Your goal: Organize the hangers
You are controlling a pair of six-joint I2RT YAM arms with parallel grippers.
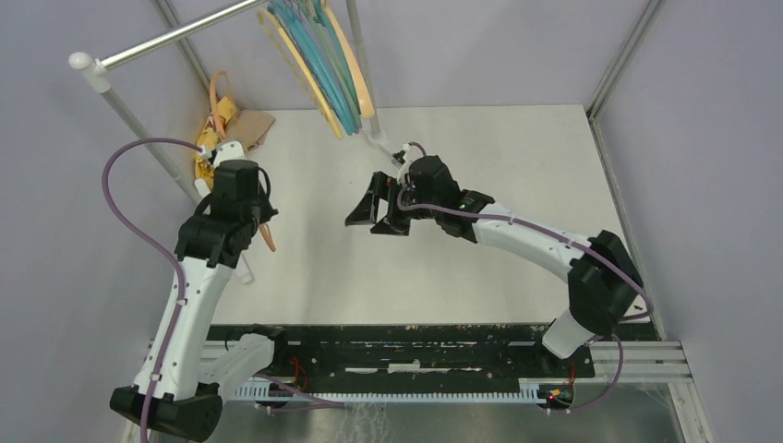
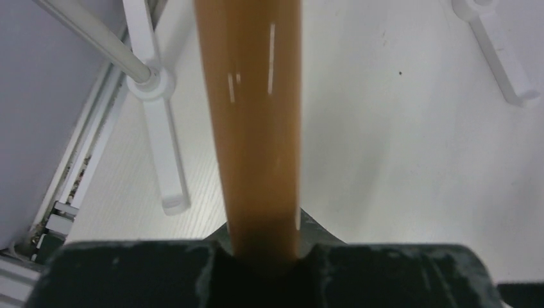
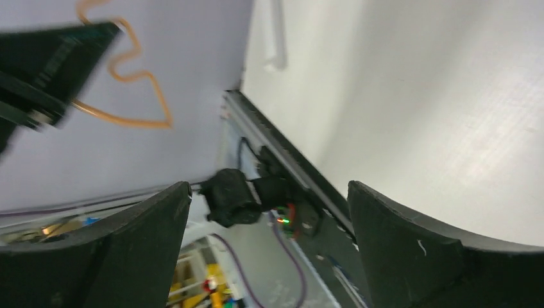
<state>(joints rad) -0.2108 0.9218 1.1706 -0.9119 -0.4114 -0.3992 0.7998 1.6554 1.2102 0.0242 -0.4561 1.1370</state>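
Several hangers [image 1: 325, 65] in teal, blue, yellow and tan hang in a bunch on the silver rack pole [image 1: 175, 35] at the top. My left gripper [image 1: 257, 224] points down at the left of the table and is shut on an orange hanger [image 1: 269, 237]. In the left wrist view its bar [image 2: 260, 122] fills the middle and runs into the closed gripper [image 2: 263, 253]. My right gripper [image 1: 377, 214] is open and empty at mid-table, pointing left. In the right wrist view, the gripper [image 3: 269, 192] stands wide open, with the wavy orange hanger [image 3: 138, 80] at the upper left.
A yellow and tan cloth [image 1: 231, 125] lies at the back left by the rack's upright pole [image 1: 138, 129]. White rack feet [image 2: 160, 128] rest on the table under my left gripper, another foot [image 2: 503, 61] to the right. Grey walls enclose the table.
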